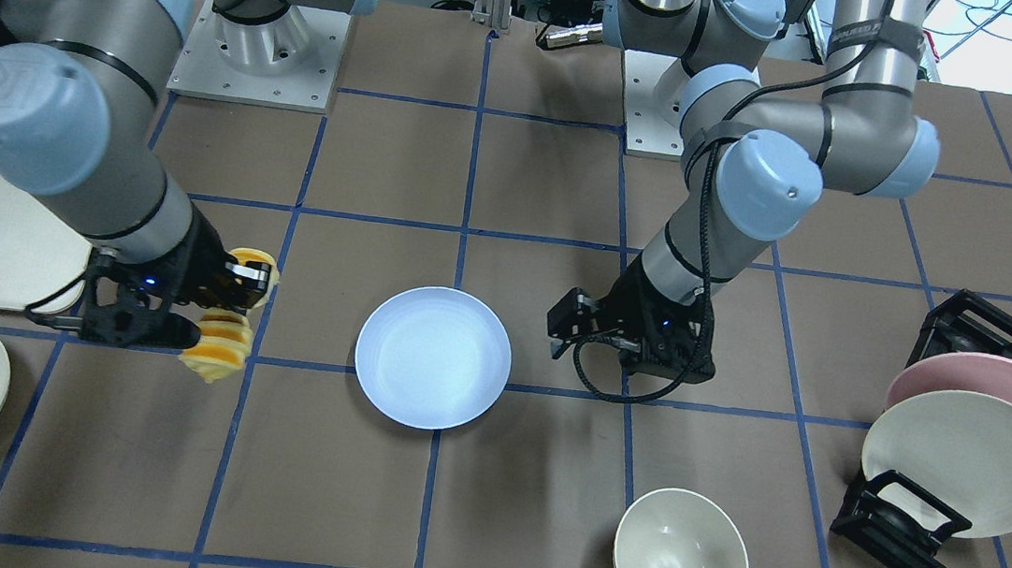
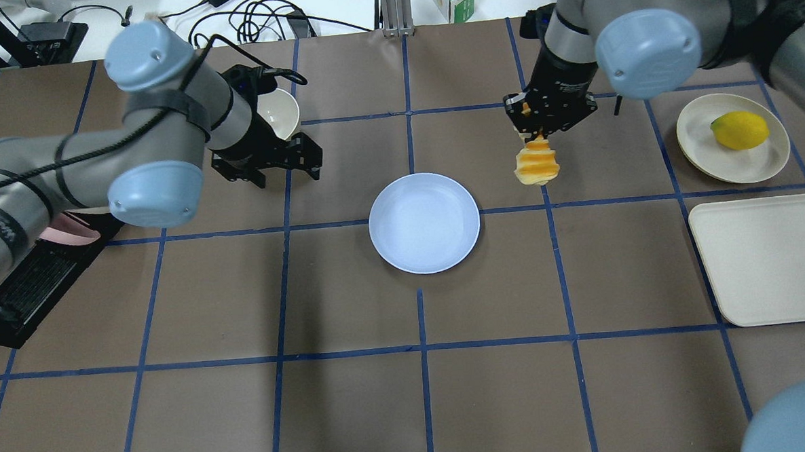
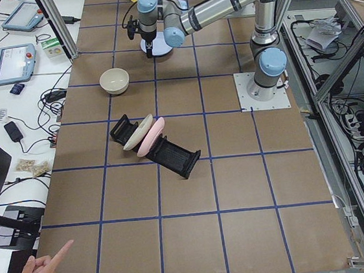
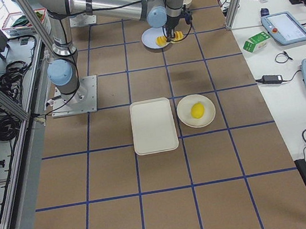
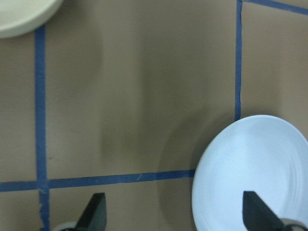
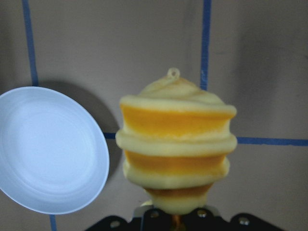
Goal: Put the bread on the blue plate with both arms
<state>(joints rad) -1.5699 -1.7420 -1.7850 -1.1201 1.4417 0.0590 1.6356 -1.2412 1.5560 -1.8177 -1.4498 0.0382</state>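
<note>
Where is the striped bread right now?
Overhead view: the striped orange bread loaf hangs in the jaws of the right gripper, right of the round pale blue plate.

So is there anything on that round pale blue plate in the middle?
Nothing: the round pale blue plate is bare. The striped orange-and-yellow bread hangs beside it in the right gripper. What lies under the plate is hidden.

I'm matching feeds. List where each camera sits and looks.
Front-facing: across the table, facing the robot; right arm, left arm, blue plate between.
Overhead: behind the robot, looking down; both arms.
Exterior left: table's end by the plate rack; left arm nearer.
Exterior right: opposite end, past the tray; right arm nearer.
Left wrist: looks down; own fingertips, plate edge.
Right wrist: down at the held bread.
Wrist views share the plate.
</note>
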